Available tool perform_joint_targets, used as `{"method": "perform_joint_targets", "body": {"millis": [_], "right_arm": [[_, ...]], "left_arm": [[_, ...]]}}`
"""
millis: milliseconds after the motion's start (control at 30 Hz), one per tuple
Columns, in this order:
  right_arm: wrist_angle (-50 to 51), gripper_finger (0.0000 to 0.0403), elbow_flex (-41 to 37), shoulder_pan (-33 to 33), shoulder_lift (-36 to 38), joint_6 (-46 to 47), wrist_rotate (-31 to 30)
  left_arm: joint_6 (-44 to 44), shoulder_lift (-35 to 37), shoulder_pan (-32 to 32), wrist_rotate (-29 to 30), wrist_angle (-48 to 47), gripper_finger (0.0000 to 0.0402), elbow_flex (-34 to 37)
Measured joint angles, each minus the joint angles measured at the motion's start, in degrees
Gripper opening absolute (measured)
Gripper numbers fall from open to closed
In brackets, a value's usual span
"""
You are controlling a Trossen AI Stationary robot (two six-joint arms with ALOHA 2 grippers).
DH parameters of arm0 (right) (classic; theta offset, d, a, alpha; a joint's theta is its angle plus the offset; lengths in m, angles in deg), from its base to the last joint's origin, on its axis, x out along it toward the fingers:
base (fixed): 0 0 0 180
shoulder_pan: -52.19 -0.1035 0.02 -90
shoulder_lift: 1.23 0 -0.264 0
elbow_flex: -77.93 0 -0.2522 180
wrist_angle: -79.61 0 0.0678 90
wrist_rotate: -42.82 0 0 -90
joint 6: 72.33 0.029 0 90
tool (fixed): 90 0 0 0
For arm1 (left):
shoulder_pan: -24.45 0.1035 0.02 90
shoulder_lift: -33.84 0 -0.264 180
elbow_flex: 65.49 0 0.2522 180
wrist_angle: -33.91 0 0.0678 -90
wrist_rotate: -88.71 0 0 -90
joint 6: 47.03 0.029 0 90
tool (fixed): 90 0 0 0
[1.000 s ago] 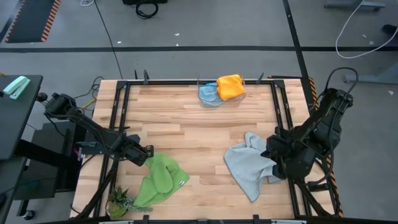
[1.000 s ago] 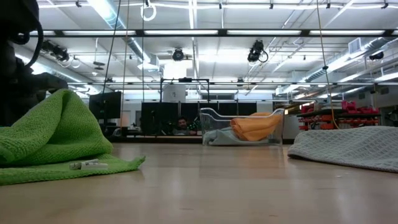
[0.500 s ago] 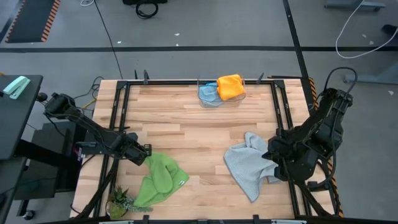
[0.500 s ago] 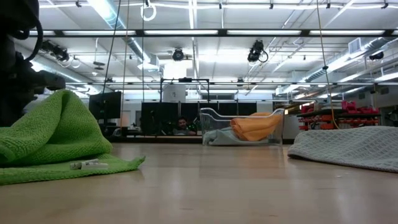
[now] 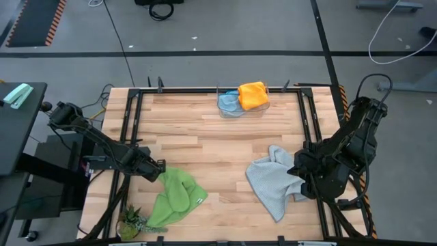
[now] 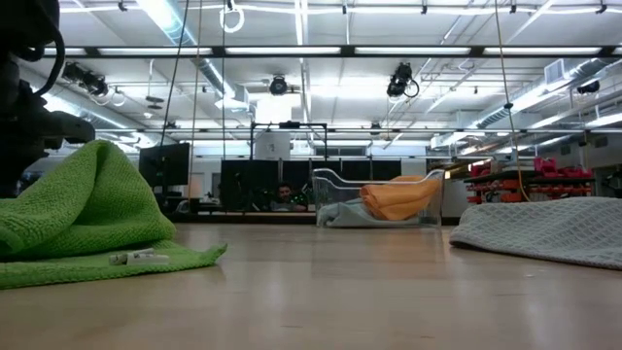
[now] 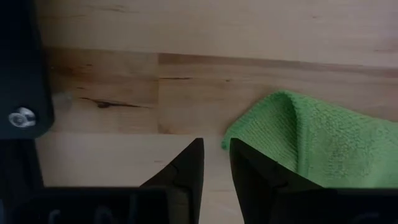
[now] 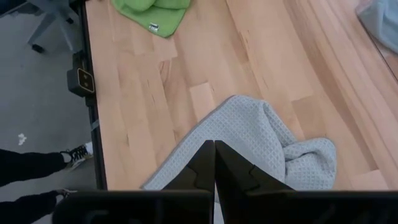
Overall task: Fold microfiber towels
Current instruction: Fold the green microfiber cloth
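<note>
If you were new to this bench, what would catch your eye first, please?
Probably the bright green towel, bunched near the table's front-left corner, with the left gripper empty beside its edge. Next, the crumpled grey towel at front right by the right gripper, and the yellow-orange towel in the clear bin at the back.

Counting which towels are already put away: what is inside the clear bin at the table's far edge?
The clear bin holds a yellow-orange towel and a light blue towel. Anything beneath them is covered.

The light blue towel [image 5: 228, 102] lies mostly hidden under the yellow-orange towel [image 5: 253, 94]; the grey towel [image 6: 544, 229] and green towel [image 6: 78, 209] are cut off at the low view's edges; a distant person [image 6: 283, 195] is too small to tell.
</note>
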Motion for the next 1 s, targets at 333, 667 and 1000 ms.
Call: {"method": "perform_joint_targets", "body": {"millis": [333,667,1000], "right_arm": [[0.0,0.0011,0.0,0.0,0.0,0.0,0.0],[-0.6,0.0011,0.0,0.0,0.0,0.0,0.0],[-1.5,0.0011,0.0,0.0,0.0,0.0,0.0]], "left_arm": [[0.0,0.0,0.1,0.0,1.9,0.0091,0.0],[-1.4,-0.5,0.2,1.3,2.4,0.0083,0.0],[-1.4,-5.8,0.2,1.3,3.8,0.0090,0.0]]}}
